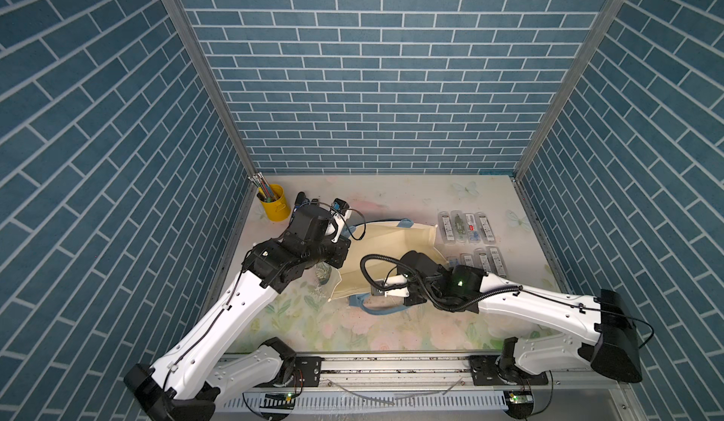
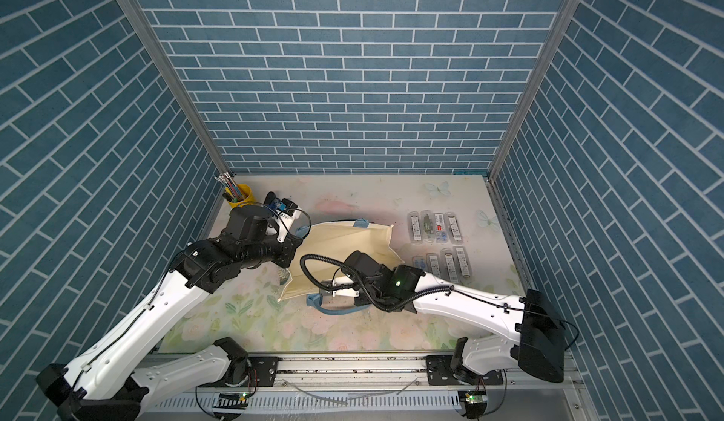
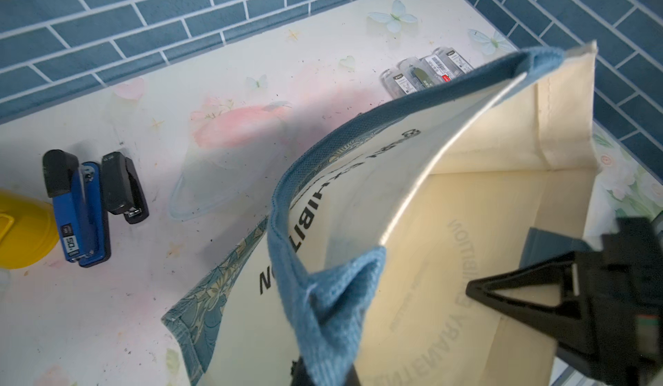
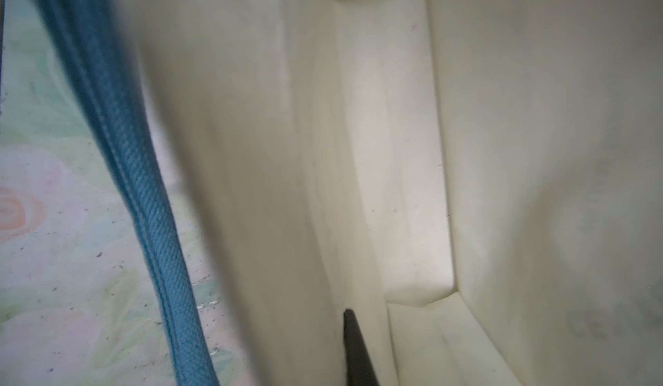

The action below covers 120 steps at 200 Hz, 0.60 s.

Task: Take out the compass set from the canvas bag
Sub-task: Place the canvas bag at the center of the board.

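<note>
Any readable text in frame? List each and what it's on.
"50" - label on the blue stapler.
"IBI", then "N" - dark print on the canvas bag; the rest is folded or hidden.
"NOITIBI" - the same print showing mirrored through the bag's inside, faint.
Clear packs: labels too small to read.

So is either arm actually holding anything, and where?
The left gripper pinches the bag by its blue strap. The right gripper is shut inside the bag; whether it grips anything cannot be told.
</note>
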Tool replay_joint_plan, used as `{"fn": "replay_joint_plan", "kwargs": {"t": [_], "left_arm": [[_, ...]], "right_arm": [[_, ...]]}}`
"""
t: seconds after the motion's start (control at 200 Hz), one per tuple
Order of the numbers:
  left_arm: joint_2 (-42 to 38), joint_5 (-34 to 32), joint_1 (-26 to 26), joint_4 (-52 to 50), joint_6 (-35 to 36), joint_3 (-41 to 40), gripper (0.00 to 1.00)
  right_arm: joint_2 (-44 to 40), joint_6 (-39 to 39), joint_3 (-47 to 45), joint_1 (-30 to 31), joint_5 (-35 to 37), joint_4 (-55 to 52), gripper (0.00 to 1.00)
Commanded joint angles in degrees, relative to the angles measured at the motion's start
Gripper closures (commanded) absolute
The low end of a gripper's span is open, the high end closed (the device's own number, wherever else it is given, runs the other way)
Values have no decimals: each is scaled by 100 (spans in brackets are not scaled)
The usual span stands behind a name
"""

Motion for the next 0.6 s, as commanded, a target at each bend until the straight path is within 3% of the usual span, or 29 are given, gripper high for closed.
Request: {"fn": "replay_joint_plan", "kwargs": {"t": [0.0,0.215,0.465,0.595], "left_arm": [[291,481,48,291,109,178,100],[574,879,163,533,141,157,100],[500,911,186,822,318,29,100],[575,951,185,848,401,36,86]], "right_arm": [[114,-151,1064,-272,-633,-963,100],[571,-382,2303,-805,-1155,-2164,100],[577,-45,2059,-836,-1625,-2035,100],[526,144,1805,-823,-1903,-1905,100]]}}
